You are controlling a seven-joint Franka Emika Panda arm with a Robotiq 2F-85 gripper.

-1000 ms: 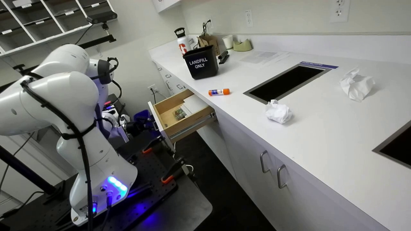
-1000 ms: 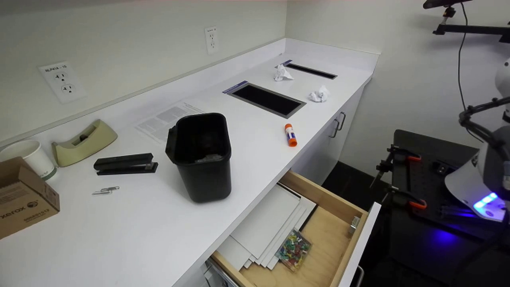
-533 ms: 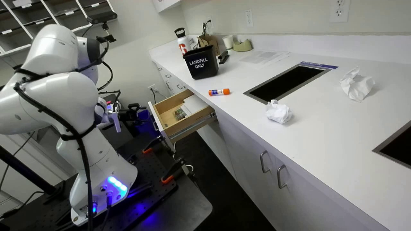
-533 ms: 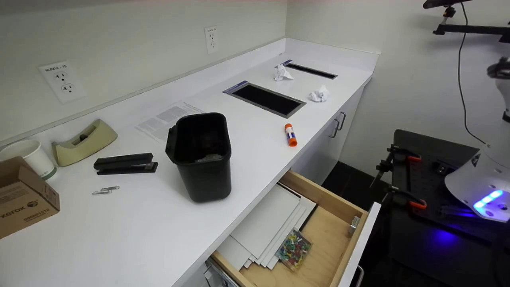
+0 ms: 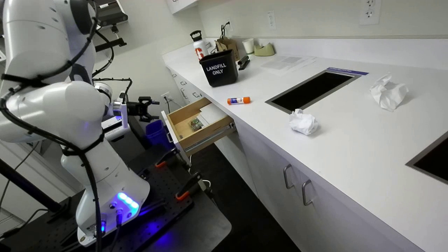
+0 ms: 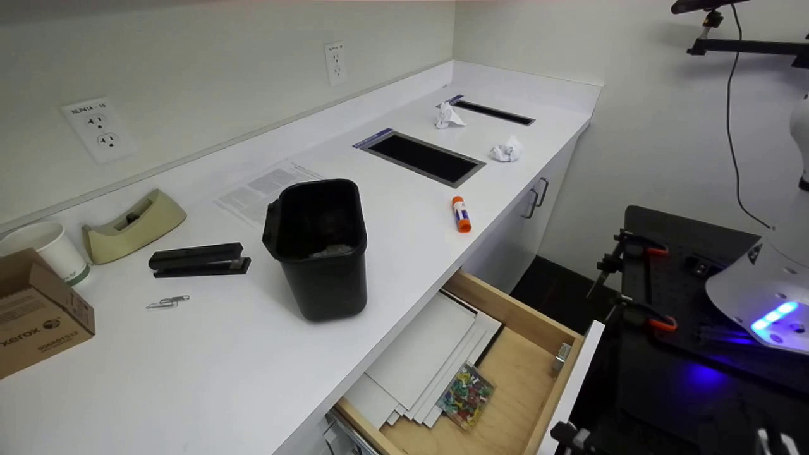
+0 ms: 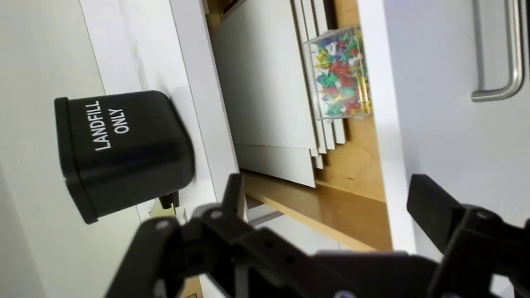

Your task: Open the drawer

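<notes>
The claw [image 5: 155, 110] hangs near the front of the drawer [image 6: 524, 373], its fingers spread wide apart. The drawer stands drawn out from under the white surface [image 5: 350, 157], which hides its rear; an exterior view crops its corner, and the wrist view cuts off its handle [image 7: 514, 45]. Before the drawer, the arm [image 5: 63, 112] runs out of both exterior views. On the surface behind the drawer, the black bin [image 5: 218, 78] reads "LANDFILL ONLY". Well apart from the drawer, a carton [image 6: 47, 322] cut by the frame says "xerox", the number beneath it blurry. Print on the sheet [image 6: 268, 189] farther back is too small to read. A glue stick [image 5: 238, 100] lies near the drawer. A pale wall [image 5: 315, 21] with outlets [image 6: 99, 129] rises beyond the drawer, and dark floor [image 5: 238, 189] shows below it.
</notes>
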